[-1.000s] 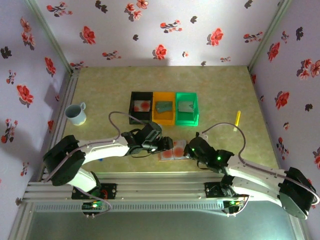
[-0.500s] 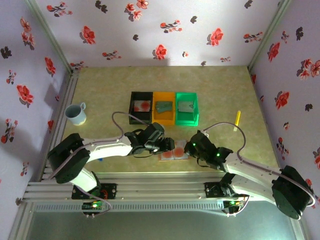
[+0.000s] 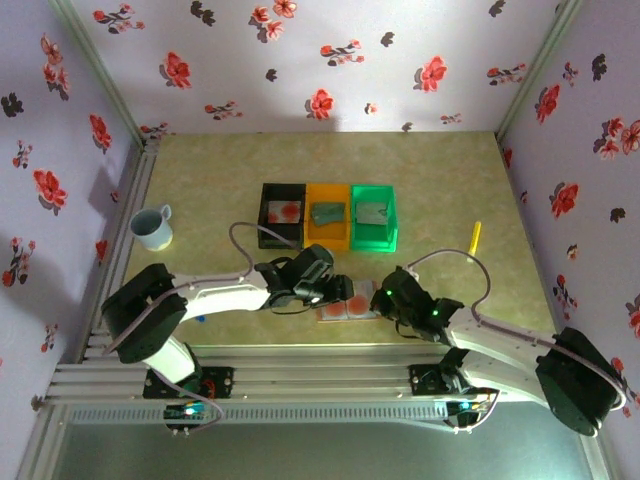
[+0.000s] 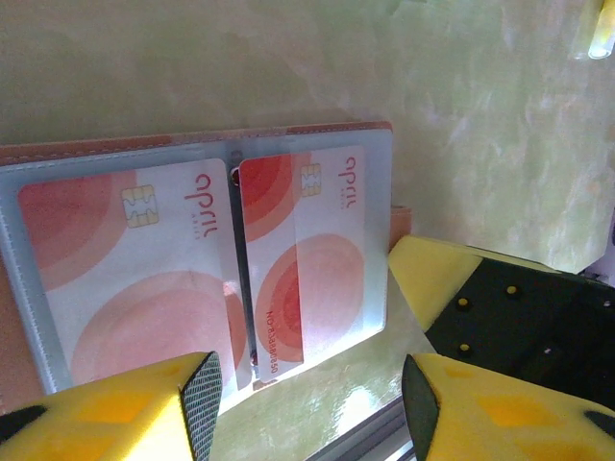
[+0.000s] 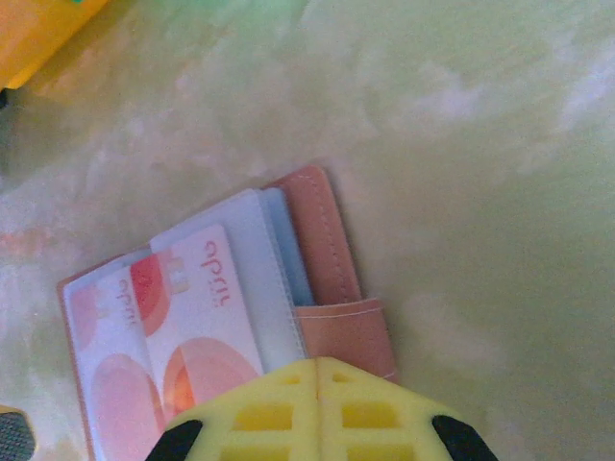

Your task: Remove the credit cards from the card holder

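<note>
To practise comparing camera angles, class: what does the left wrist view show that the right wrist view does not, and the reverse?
Left wrist, framed by the left gripper's parted fingers: the number printed along one card, and a yellow pen's end. Right wrist: an orange bin's corner and the stitched clasp strap laid out. Both: the open card holder, two credit cards in clear sleeves, and the shut right gripper at its edge.

My table: card holder open near the front edge; behind it black bin, orange bin, green bin touching; mug left, yellow pen right.
</note>
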Controlling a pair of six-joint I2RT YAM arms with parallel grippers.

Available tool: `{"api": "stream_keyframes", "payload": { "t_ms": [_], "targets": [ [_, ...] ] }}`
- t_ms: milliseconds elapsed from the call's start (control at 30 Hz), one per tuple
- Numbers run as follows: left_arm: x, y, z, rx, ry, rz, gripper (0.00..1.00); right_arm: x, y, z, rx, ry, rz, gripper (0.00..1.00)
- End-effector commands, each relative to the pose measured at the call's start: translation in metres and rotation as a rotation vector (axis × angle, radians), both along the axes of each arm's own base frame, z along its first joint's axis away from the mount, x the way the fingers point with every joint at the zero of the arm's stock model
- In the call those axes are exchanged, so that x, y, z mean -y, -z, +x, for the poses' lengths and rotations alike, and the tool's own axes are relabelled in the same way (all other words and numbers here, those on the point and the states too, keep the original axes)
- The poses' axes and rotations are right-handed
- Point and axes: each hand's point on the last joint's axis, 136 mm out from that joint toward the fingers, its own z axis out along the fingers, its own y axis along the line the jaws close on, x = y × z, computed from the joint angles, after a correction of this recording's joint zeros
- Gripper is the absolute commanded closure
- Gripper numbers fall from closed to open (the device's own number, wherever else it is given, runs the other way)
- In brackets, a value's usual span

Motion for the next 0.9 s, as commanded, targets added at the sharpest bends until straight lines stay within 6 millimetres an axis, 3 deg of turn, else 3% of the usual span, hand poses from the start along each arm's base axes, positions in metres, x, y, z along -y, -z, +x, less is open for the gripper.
{"api": "stream_keyframes", "payload": {
  "t_ms": [0,233,500,867],
  "targets": [
    [0.010,-0.006,0.002,-0.001,-0.003,-0.020,0.46,0.007,0.009,-0.002,-0.014,0.014,-0.012,1.00],
    [0.014,-0.004,0.001,-0.005,0.005,-0.019,0.47,0.012,0.012,-0.005,-0.024,0.022,-0.013,1.00],
    [0.015,-0.003,0.001,-0.006,0.009,-0.015,0.47,0.018,-0.020,0.003,0.057,0.046,-0.002,1.00],
    [0.013,-0.001,0.000,-0.009,0.007,-0.011,0.48,-0.003,-0.017,0.007,0.020,-0.006,0.030,1.00]
  ]
}}
